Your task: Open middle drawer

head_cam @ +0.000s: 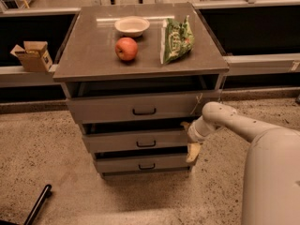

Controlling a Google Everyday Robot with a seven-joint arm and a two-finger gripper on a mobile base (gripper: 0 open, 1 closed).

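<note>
Sitting at the right end of the middle drawer (117,142) — the tool (189,136) (grip state unclear).

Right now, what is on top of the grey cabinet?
A white round bowl, red apple, green plastic bag; anything under it is hidden. The claw is at the grey middle drawer's right end.

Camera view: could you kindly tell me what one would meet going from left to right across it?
Cardboard box → apple → gripper, at the right end of the middle drawer.
</note>
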